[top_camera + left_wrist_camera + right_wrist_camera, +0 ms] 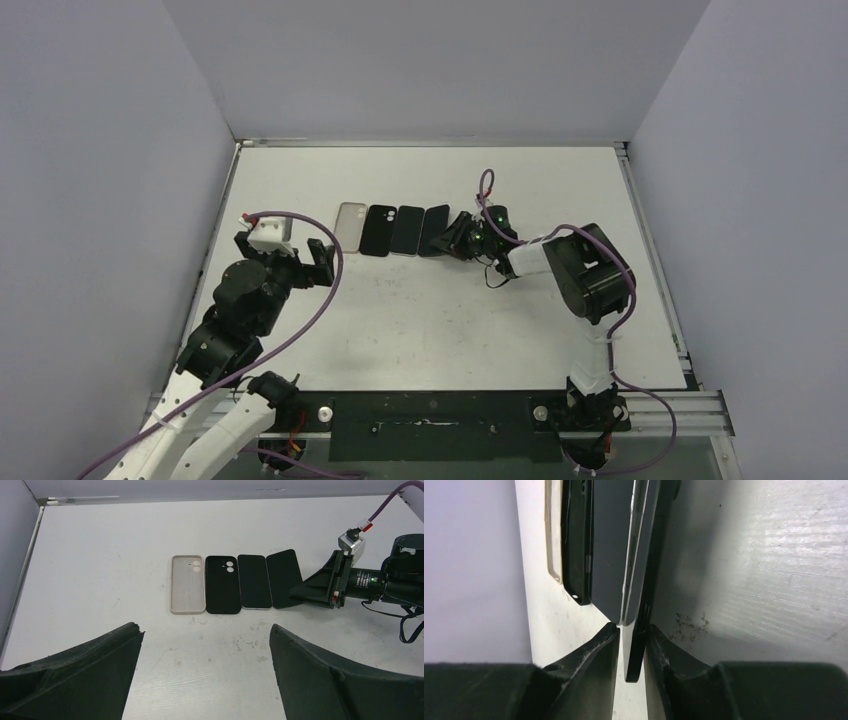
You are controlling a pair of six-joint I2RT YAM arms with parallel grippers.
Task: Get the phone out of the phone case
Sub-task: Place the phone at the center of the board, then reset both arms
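Four phone-sized items lie in a row on the white table: a beige empty case (188, 584), a black empty case (222, 584), a dark phone with a pale rim (254, 581), and a dark phone (284, 578) at the right end, tilted with its right edge raised. My right gripper (296, 593) is opening around that raised edge. The right wrist view shows its thin black edge (635, 652) between the fingers (659, 650), touching the right one with a thin gap on the left. I cannot tell whether it wears a case. My left gripper (206, 670) is open and empty, to the left of the row's left end.
The row sits mid-table (393, 230). The right arm's bulky wrist and purple cable (590, 270) lie to the right of it. Grey walls enclose the table on three sides, with a raised rim (30, 550) on the left.
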